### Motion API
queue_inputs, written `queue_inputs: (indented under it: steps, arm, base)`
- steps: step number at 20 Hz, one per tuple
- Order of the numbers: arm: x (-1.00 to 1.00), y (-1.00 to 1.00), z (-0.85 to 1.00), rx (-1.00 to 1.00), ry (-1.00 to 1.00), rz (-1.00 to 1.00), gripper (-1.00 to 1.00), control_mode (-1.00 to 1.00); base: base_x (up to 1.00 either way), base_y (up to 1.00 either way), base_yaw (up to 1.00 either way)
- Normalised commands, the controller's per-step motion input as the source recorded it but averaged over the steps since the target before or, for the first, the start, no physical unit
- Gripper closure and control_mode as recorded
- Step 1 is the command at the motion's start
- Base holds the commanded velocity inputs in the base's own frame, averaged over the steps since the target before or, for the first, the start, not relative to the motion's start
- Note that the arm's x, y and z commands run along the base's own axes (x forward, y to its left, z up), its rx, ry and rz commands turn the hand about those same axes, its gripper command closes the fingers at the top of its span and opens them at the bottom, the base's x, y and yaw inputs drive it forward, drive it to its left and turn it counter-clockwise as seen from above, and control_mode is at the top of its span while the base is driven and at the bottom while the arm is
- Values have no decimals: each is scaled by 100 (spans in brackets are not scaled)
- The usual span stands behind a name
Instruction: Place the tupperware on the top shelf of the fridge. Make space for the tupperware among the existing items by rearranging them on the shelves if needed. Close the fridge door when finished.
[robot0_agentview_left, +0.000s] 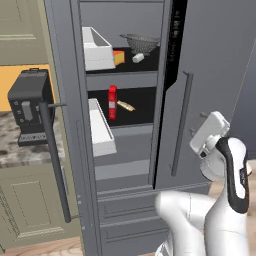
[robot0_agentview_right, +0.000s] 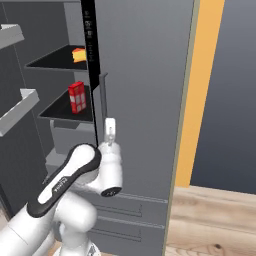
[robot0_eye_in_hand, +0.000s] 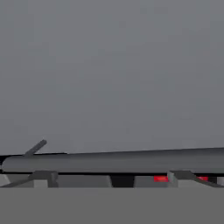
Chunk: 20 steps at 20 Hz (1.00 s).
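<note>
The white arm's gripper (robot0_agentview_right: 109, 136), jaws spread wide and empty, faces the fridge (robot0_agentview_left: 210, 60)'s shut right door, while the tupperware isn't visible on the top shelf (robot0_agentview_left: 131, 61); likely a light, stiff, slick tub, best pinched across its short sides.

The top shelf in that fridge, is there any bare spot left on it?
On the top shelf, black board shows between the cheese wedge and small white block. The colander crowds the back right. Its left end is hidden by a door bin.
</note>
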Motion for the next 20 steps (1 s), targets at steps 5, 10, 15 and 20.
queue_inputs:
  steps: [5, 10, 15, 20]
  arm:
    - [-100, 0, 56, -10, 9, -6, -100, -100]
    - [-89, 15, 39, -19, 33, -2, -100, -100]
    - [-31, 82, 46, -41, 45, 0, -100, -100]
    - [-23, 95, 20, -57, 21, 7, -100, -100]
  base:
    - [0, 0, 0]
    - [0, 0, 0]
    - [0, 0, 0]
    - [0, 0, 0]
